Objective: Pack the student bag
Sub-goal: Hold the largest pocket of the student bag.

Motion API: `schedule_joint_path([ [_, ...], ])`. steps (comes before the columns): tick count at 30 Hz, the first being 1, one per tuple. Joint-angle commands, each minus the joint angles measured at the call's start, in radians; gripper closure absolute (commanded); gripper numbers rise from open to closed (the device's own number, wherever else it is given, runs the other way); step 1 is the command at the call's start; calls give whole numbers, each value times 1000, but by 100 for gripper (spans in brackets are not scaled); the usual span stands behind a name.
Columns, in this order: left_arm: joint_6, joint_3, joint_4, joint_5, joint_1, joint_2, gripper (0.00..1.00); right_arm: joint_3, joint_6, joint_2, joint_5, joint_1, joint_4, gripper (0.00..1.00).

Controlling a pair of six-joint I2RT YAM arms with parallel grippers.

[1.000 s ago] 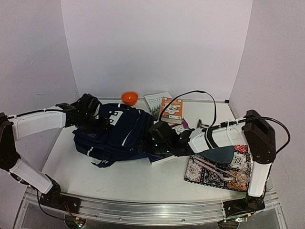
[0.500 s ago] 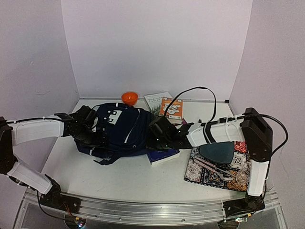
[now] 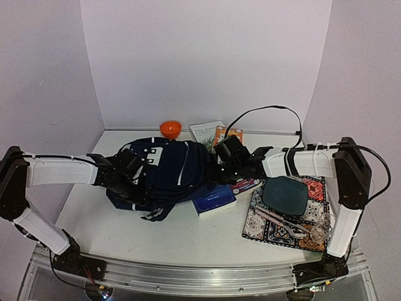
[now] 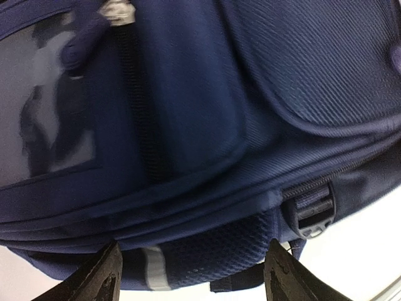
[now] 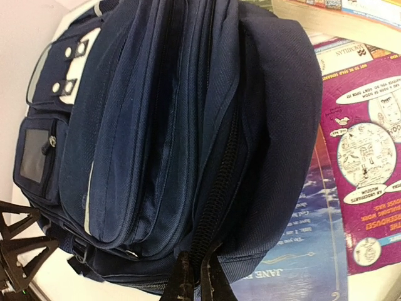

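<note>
Navy fabric fills both wrist views: we see the bag (image 3: 170,168) lying on its side on the table (image 3: 175,235). Our left gripper (image 4: 194,279) stands wide open at the bag's left end, with the mesh edge between its fingers and nothing clamped. Our right gripper (image 5: 199,276) is at the bag's right end, fingers pinched together on the fabric by the zip. A blue book (image 3: 214,200) lies against the bag's right end, and an orange bowl (image 3: 170,128) sits just behind the bag.
</note>
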Motion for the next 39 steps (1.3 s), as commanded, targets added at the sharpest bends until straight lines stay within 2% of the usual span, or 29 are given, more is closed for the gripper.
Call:
schedule_joint_path([
  [1, 25, 37, 12, -70, -80, -3, 22, 92, -89, -38, -68, -27, 9, 100],
  [7, 120, 31, 11, -77, -115, -46, 22, 118, -127, -48, -102, -68, 5, 100],
  [18, 224, 76, -47, -73, -140, 11, 25, 164, -169, -25, -211, -113, -4, 100],
  [31, 389, 113, -99, -157, -161, 96, 27, 214, -168, -39, -276, -158, -8, 100],
  [34, 417, 121, -94, -178, -161, 101, 41, 230, -170, -27, -295, -159, -8, 100],
  [37, 418, 142, -87, -146, -161, 131, 74, 232, -161, -13, -315, -159, -8, 100],
  [39, 433, 157, -85, -108, -161, 145, 91, 224, -155, -11, -318, -159, -8, 100],
])
